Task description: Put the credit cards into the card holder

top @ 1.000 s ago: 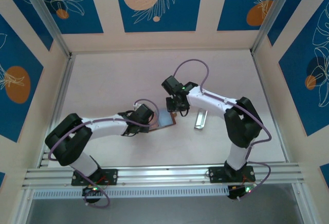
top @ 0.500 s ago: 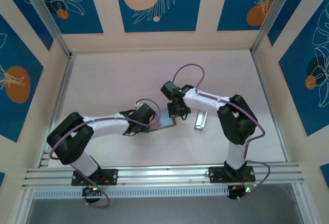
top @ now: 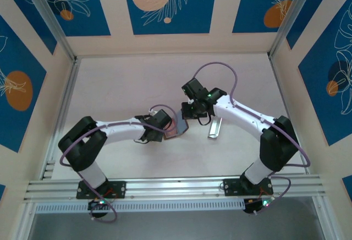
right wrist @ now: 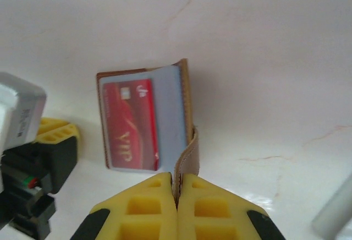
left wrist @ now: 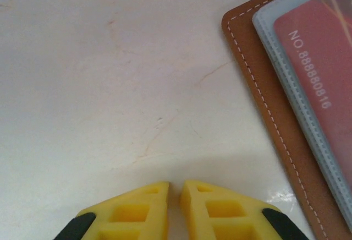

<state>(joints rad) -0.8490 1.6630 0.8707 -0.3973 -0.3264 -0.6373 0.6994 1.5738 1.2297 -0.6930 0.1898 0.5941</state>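
**Item 1: small flat reddish-brown leather-look folding card holder** (right wrist: 171,113). It is lying opened on the pale marbled worktop (left wrist: 110,86), between the two arms near the middle of the overhead view (top: 178,127). One half is resting flat with its greyish clear sleeve facing up. The other leaf is standing up on edge, rising towards the right wrist camera.

**Item 2: red rectangular plastic card with gold lettering** (right wrist: 130,121). It is sitting inside the clear sleeve of the flat half, with the sleeve's border showing all round it. The left wrist view is showing pale printed digits on its face (left wrist: 313,47).

**Item 3: right arm's yellow fingers** (right wrist: 176,184). They are pressing fully together on the top edge of the raised brown leaf and holding it upright. The flat half and the red card are lying just beyond the fingertips, slightly to their left.

**Item 4: left arm's yellow fingers** (left wrist: 175,187). They are drawn nearly together with a thin slit between them, gripping nothing. They are hovering over bare worktop, with the card holder's stitched corner lying beyond them to the right, apart from the tips.

**Item 5: long, narrow silvery shape** (top: 214,127). It is lying on the worktop just right of the card holder, beneath the right forearm. Whether it is a single object or several together cannot be told.
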